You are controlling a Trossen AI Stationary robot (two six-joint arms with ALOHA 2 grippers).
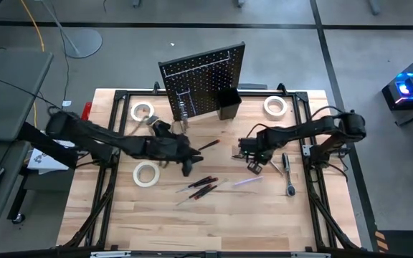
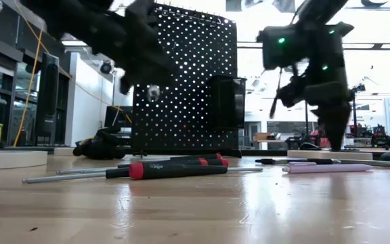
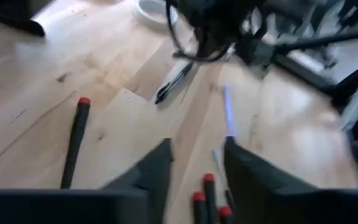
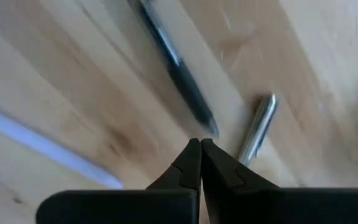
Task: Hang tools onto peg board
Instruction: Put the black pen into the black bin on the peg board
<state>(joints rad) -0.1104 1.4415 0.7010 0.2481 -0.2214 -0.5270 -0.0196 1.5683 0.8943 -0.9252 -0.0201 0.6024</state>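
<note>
Still at the pick-up stage

Loose screwdrivers (image 1: 201,185) are seen lying on the table (image 1: 264,222), in front of the upright peg board (image 1: 203,79). The left gripper (image 3: 196,163) is poised over them, jaws spread and empty. The right gripper (image 4: 201,155), jaws pressed together, is held above a dark-handled tool (image 4: 176,68). Next, a handle must be straddled and pinched
</note>
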